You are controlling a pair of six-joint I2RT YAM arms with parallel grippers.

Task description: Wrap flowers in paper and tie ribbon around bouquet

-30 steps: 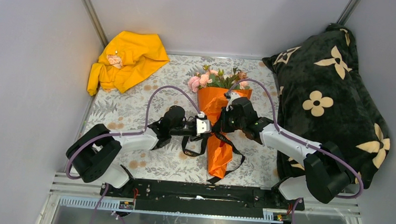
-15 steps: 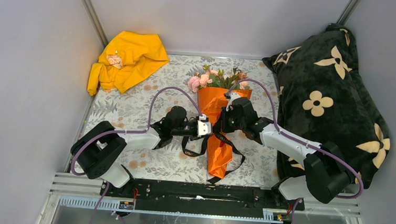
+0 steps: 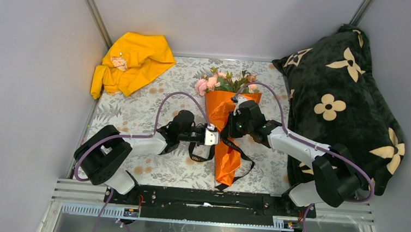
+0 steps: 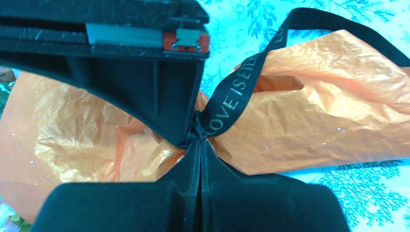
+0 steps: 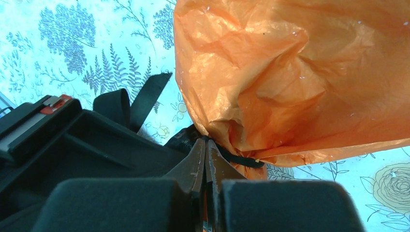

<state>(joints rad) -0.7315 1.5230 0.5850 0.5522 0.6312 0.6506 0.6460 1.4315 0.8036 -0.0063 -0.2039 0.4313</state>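
Observation:
The bouquet lies mid-table: pink flowers with green leaves stick out of an orange paper cone. A black ribbon with gold lettering circles the cone's pinched waist, its loops trailing to both sides. My left gripper comes in from the left and is shut on the ribbon at the knot. From the right, my right gripper meets it, shut on the ribbon where the paper bunches. The two grippers nearly touch. The stems are hidden inside the paper.
A yellow cloth lies crumpled at the back left corner. A large black pillow with cream flower shapes fills the right side. The floral tablecloth covers the table, with grey walls close on three sides.
My left gripper has stayed in place against the cone's waist and has closed from partly open onto the ribbon. The right gripper has stayed shut and barely moved.

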